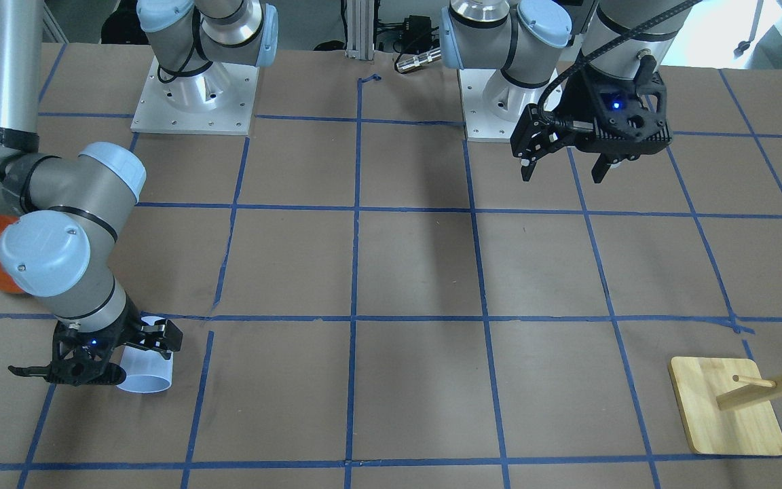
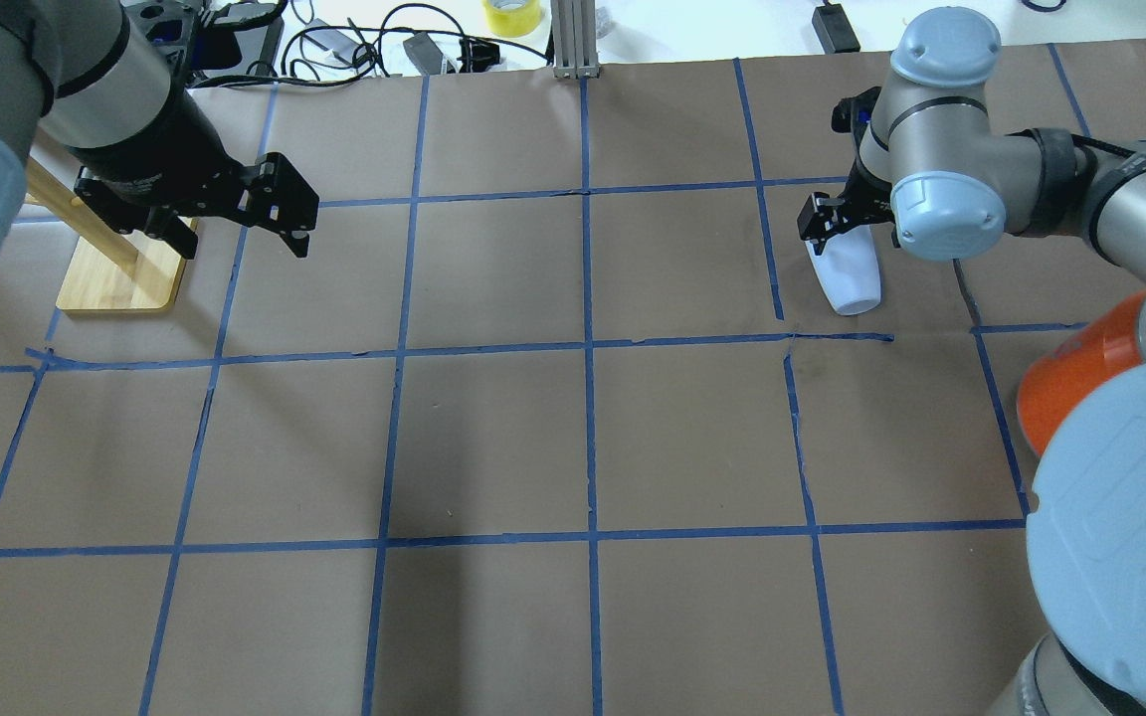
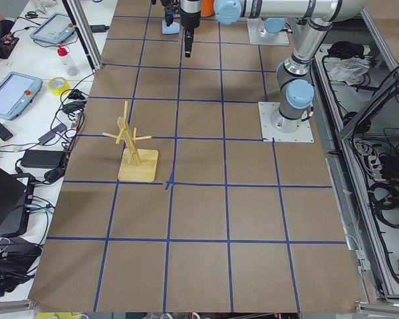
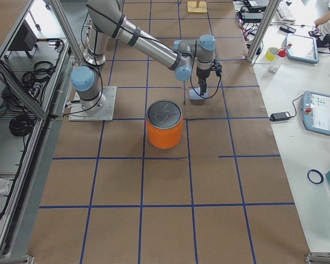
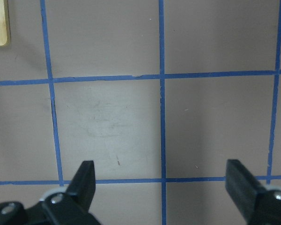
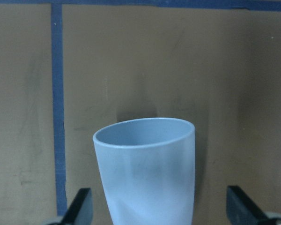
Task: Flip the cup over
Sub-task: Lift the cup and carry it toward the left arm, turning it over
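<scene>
The cup (image 1: 150,373) is a pale lavender-blue tumbler lying on its side on the brown table, its mouth toward the operators' side. It also shows in the overhead view (image 2: 854,283) and the right wrist view (image 6: 147,173). My right gripper (image 1: 96,353) is low over it and open, with its fingers (image 6: 82,208) wide apart on either side of the cup's narrower end, not touching it. My left gripper (image 1: 561,166) is open and empty, held above the table far from the cup. It shows in the overhead view (image 2: 240,239) and its own wrist view (image 5: 161,187).
A large orange can (image 4: 165,125) with a silver top (image 2: 1080,373) stands close to my right arm, on the robot's side of the cup. A wooden peg rack (image 1: 727,407) stands near my left gripper (image 2: 120,278). Blue tape lines grid the table.
</scene>
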Motion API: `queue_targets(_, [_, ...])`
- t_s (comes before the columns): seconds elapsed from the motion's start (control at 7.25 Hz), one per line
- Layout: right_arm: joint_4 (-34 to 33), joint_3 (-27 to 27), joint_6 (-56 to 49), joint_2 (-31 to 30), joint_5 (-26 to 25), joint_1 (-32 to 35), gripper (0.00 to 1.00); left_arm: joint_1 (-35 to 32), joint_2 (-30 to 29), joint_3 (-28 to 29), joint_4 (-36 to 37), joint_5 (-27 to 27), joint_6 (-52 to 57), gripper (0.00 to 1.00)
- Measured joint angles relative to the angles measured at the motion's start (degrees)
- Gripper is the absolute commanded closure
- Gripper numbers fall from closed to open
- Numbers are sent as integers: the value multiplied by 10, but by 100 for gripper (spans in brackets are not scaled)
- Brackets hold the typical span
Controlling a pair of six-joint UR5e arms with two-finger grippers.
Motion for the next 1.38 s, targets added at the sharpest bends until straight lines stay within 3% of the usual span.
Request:
queue_targets(0.41, [-39,11,0,28,6,-1,1,1,0,-2,-1,1,-12,0])
queue_targets(0.69, [-52,14,0,34,9,-1,52,4,0,-2,-2,2,-22,0])
queue_targets(0.97, [-49,17,1,35,15,0,82,12,-1,-2,2,22,-20,0])
queue_targets(1.1, [-47,20,2,33,24,0,93,16,-1,-1,2,33,-19,0])
queue_targets(1.38, [-40,20,3,13,30,5,100,24,-2,1,5,40,-14,0])
